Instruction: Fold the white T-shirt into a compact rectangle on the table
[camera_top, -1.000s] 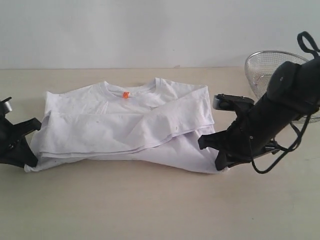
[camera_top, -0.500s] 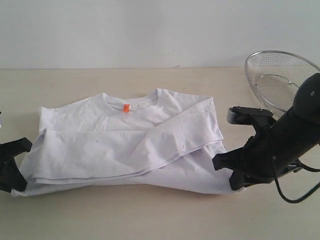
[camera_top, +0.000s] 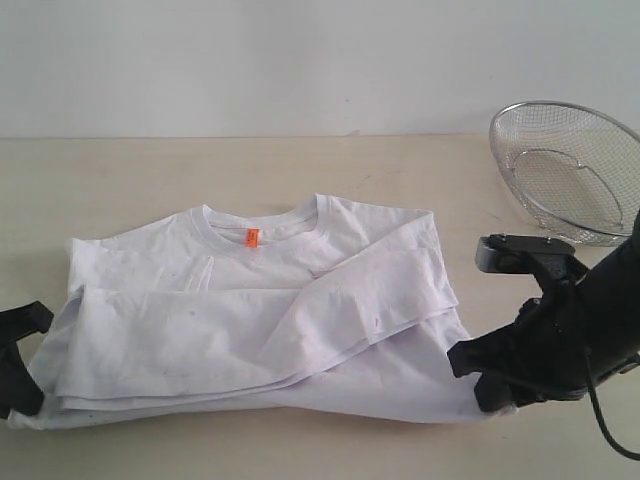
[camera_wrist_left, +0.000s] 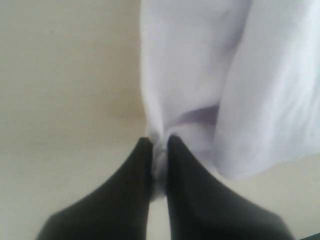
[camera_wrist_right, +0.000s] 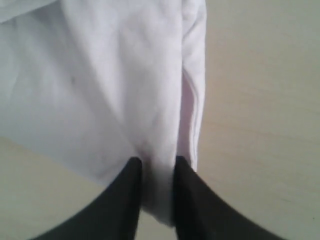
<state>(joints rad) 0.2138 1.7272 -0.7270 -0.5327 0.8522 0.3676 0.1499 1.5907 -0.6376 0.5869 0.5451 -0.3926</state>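
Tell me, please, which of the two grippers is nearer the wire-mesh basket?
The right gripper, pinching a corner of the white T-shirt in front of the wire-mesh basket; the left gripper holds the opposite corner.

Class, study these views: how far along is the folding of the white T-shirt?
Done: the T-shirt lies on the table with a layer folded across its body. In hand: the left tool pinches one near corner; the right tool has cloth of the other between its fingers. Left: folding this wide band into a compact rectangle.
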